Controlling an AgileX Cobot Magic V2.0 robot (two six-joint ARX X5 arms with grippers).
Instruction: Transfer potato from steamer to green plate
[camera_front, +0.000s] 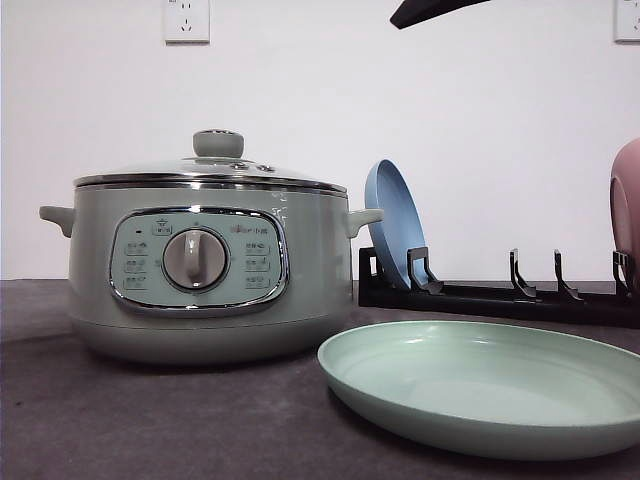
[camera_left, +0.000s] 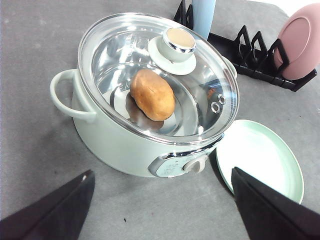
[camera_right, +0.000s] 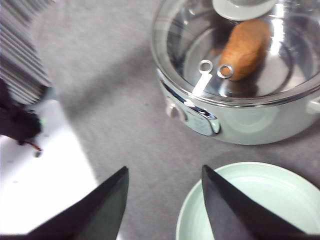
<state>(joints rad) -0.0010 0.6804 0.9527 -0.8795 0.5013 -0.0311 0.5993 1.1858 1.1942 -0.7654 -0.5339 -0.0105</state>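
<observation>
A: Left wrist view: the left gripper (camera_left: 162, 200) is hanging above the grey bench with its jaws spread wide and nothing between them. The right gripper (camera_right: 165, 200) is doing the same, its dark fingers (camera_right: 107, 205) parted over the near rim of the green plate (camera_right: 270, 192).

B: And the potato (camera_left: 152, 94)?

A: It is lying inside the steamer (camera_front: 205, 265), under the glass lid (camera_left: 115, 55), which is sitting closed on the pot.

B: So the lid is coming off first, I judge. Pinch the lid knob (camera_left: 179, 42) squarely from above and lift straight up, so the rim is not dragging.

A: The green plate is waiting just beside the steamer, towards the bench's front edge.

B: Behind it?

A: A black dish rack (camera_front: 500, 295) is standing near the back edge, holding a blue plate (camera_front: 395, 225) and a pink dish (camera_left: 300, 45) upright. A white wall with a socket (camera_front: 186, 20) is closing the room off.
</observation>
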